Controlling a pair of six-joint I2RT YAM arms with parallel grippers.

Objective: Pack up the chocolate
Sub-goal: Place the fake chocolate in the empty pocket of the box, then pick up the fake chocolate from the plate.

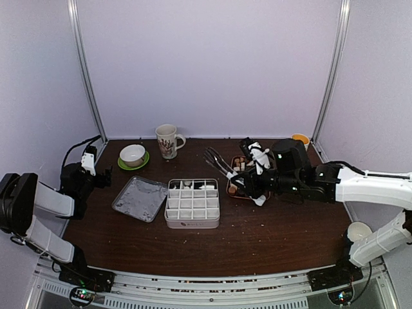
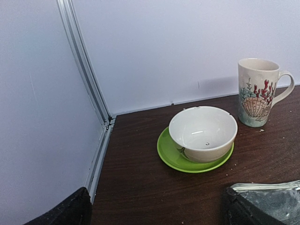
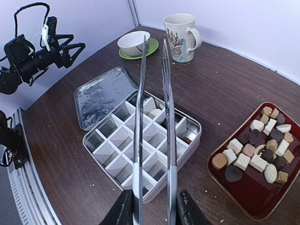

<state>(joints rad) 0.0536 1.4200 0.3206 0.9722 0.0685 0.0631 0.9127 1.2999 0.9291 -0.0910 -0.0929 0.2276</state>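
Dark brown wood forms the table, dotted with pale crumbs. At its far left the left gripper hangs above the surface with its jaws spread wide and nothing between them. In its own wrist view the two black fingers sit at opposite bottom corners.

Ahead of it, near the back wall, a white bowl sits on a green saucer. Just to the right stands an upright mug printed with a shell and red coral, its handle turned right. In front of these a silvery lid lies flat on the wood. Close beside the lid is a metal box split by white dividers into a grid of cells.

A few pieces of the chocolate lie in cells toward the box's back side. Most of it, dark, tan and cream, is heaped in a red tray right of the box, a strip of wood between them.

The right gripper is clamped on the white handles of a pair of tongs. The tongs' long metal arms stand a little apart and reach out above the box in the wrist view. From above, their tips show behind the box's right back corner, and the gripper hovers over the tray.

In the back right corner sits a white mug, orange inside; what it holds cannot be told. A white cup stands by the right arm near the table's edge.
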